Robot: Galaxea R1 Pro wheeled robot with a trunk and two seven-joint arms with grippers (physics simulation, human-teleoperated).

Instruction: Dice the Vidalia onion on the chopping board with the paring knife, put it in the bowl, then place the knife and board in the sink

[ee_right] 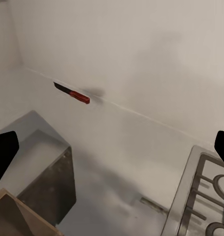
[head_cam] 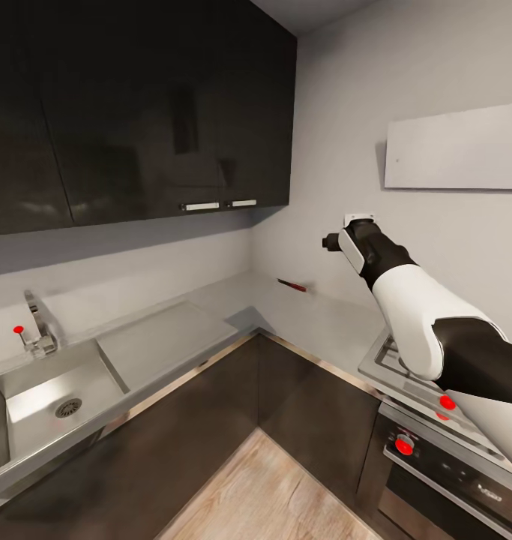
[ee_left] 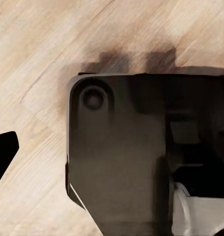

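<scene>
Jaws, right: spread wide in the right wrist view, dark fingertips at opposite edges of that frame, nothing between; right gripper point(ee_right: 112, 147) aimed at the back corner of the countertop.
Jaws, left: cannot tell; left wrist view gives one dark fingertip point(ee_left: 3, 152) over wood floor point(ee_left: 38, 59) and the robot's own dark base point(ee_left: 121, 162), partner not seen.
Sink point(head_cam: 53, 397): far left of the counter run, steel basin with round drain, drainboard point(head_cam: 162, 337) to its right; basin floor bare where visible, no onion made out; near wall and left end cut off by the counter lip and frame edge.
Tap point(head_cam: 37, 330): behind the basin at the back edge, red knob on its left.
Countertop point(head_cam: 233, 300): grey, wraps round the inner corner.
Paring knife point(head_cam: 291, 285): lying flat at the back edge of the countertop just right of the inner corner, close against the wall; red handle, dark blade pointing toward the corner in the right wrist view; small and soft, blade tip hard to read.
Right arm point(head_cam: 405, 300): stretched out over the counter's right leg, wrist well short of the knife; likely reaching for it, judged from aim and open fingers.
Hob point(head_cam: 394, 367): right end of the counter, partly behind the forearm; red oven knobs point(head_cam: 404, 445) below.
Chopping board, bowl: not made out anywhere on the visible counter.
</scene>
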